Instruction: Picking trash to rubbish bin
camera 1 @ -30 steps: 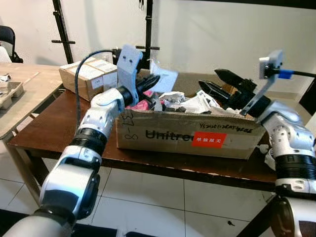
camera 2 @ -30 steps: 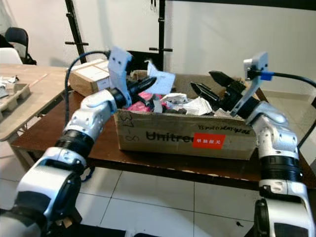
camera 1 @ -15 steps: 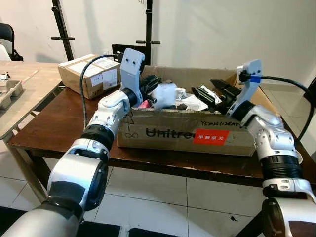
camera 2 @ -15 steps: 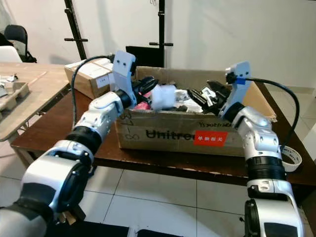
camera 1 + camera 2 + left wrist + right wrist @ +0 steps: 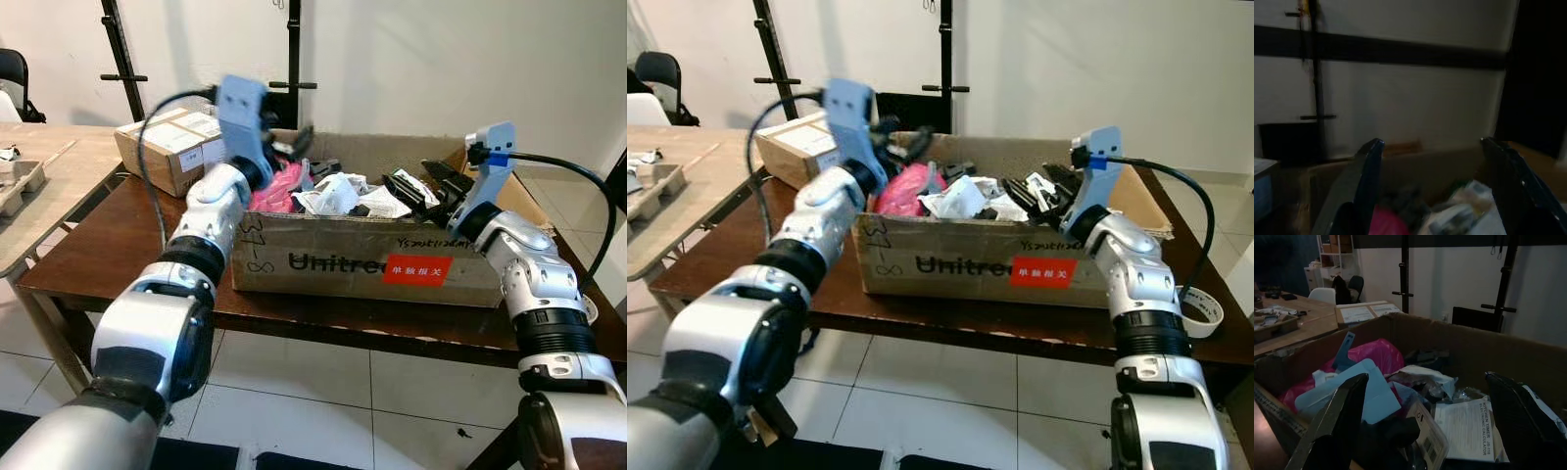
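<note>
The left end effector is hovering with its fingers spread and empty over the near-left corner of the cardboard box standing on the dark wooden counter. Just ahead of it, pink plastic and crumpled white paper are lying inside the box. The right end effector is reaching into the box's far-right end, fingers also apart, printed leaflets lying between them.

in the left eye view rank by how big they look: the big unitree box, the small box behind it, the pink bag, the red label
1. Unitree box
2. small box, though it sits farther back
3. pink bag, partly buried in trash
4. red label; it looks close to the bag, so that order is unsure
</note>
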Motion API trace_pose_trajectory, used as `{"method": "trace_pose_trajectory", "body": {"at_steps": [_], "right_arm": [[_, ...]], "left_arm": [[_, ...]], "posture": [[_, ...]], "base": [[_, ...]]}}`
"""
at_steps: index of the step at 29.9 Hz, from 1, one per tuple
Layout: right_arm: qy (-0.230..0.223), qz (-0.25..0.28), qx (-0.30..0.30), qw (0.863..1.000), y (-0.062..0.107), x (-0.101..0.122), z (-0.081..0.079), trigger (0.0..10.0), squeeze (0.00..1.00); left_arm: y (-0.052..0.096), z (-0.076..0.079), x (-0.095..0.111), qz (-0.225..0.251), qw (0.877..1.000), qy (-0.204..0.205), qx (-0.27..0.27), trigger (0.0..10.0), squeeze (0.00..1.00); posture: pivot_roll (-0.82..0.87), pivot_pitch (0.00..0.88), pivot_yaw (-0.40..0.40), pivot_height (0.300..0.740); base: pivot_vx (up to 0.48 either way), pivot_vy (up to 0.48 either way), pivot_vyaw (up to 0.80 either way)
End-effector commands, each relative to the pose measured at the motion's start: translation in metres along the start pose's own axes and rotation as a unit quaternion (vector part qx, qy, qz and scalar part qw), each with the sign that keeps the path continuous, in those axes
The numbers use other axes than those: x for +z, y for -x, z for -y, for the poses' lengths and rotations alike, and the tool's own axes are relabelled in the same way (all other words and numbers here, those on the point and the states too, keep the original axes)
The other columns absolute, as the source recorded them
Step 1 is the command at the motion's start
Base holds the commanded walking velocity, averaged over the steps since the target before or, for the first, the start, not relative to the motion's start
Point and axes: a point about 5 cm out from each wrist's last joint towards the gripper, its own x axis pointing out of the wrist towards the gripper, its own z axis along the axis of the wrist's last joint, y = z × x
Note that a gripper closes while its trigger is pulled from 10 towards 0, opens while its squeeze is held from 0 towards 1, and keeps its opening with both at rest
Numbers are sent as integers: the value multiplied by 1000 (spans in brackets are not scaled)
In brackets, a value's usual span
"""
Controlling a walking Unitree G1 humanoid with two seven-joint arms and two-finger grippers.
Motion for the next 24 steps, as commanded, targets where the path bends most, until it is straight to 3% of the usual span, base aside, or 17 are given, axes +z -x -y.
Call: {"method": "trace_pose_trajectory", "body": {"at_steps": [1,2,3,4,5,6,7,9,11,12,15,17,18,19,22,23,24], "right_arm": [[-12,22,-11,1000,0,6,3,10000,0],[-12,22,-11,1000,0,6,3,10000,0],[-26,31,-8,999,2,8,4,10000,0],[-26,31,-8,999,2,8,4,10000,0],[-58,45,20,997,5,9,0,10000,0],[-83,57,56,993,10,9,-5,10000,0],[-83,57,56,993,10,9,-5,10000,0],[-124,77,121,982,21,8,-17,10000,0],[-160,92,177,967,35,6,-30,10000,0],[-160,92,177,967,35,6,-30,10000,0],[-177,85,221,955,50,-1,-40,10000,0],[-177,37,240,954,62,-21,-48,10000,0],[-177,37,240,954,62,-21,-48,10000,0],[-182,13,247,952,68,-31,-53,10000,0],[-182,-93,256,945,88,-68,-66,10000,0],[-174,-164,261,935,101,-93,-74,10000,0],[-173,-192,265,929,108,-103,-78,10000,0]], "left_arm": [[-4,4,17,60,991,98,-65,10000,0],[-4,4,17,60,991,98,-65,10000,0],[-3,9,19,79,978,151,-121,10000,0],[-3,9,19,79,978,151,-121,10000,0],[3,19,16,78,954,191,-217,10000,0],[14,30,7,44,928,203,-308,10000,0],[14,30,7,44,928,203,-308,10000,0],[38,51,-18,-37,888,199,-412,10000,0],[57,63,-48,-104,886,174,-417,10000,0],[57,63,-48,-104,886,174,-417,10000,0],[77,70,-76,-177,887,137,-404,10000,0],[91,65,-106,-250,898,57,-359,10000,0],[91,65,-106,-250,898,57,-359,10000,0],[100,62,-120,-280,898,21,-338,10000,0],[133,60,-138,-354,882,-11,-309,10000,0],[151,63,-148,-391,867,-30,-308,10000,0],[160,65,-152,-409,858,-37,-309,10000,0]], "posture": [[1,119,10,740],[1,119,10,740],[4,119,7,740],[4,119,7,740],[9,118,-3,740],[11,117,-5,740],[11,117,-5,740],[15,116,-11,740],[16,118,-12,740],[16,118,-12,740],[14,117,-13,740],[14,116,-11,740],[14,116,-11,740],[12,114,-11,740],[6,109,-7,740],[3,109,-6,740],[1,105,-3,740]], "base": [[0,0,0],[0,0,0],[0,0,0],[0,0,0],[0,0,0],[0,0,0],[0,0,0],[0,0,0],[0,0,0],[0,0,0],[0,0,0],[0,0,0],[0,0,0],[0,0,0],[0,0,0],[0,0,0],[0,0,0]]}}
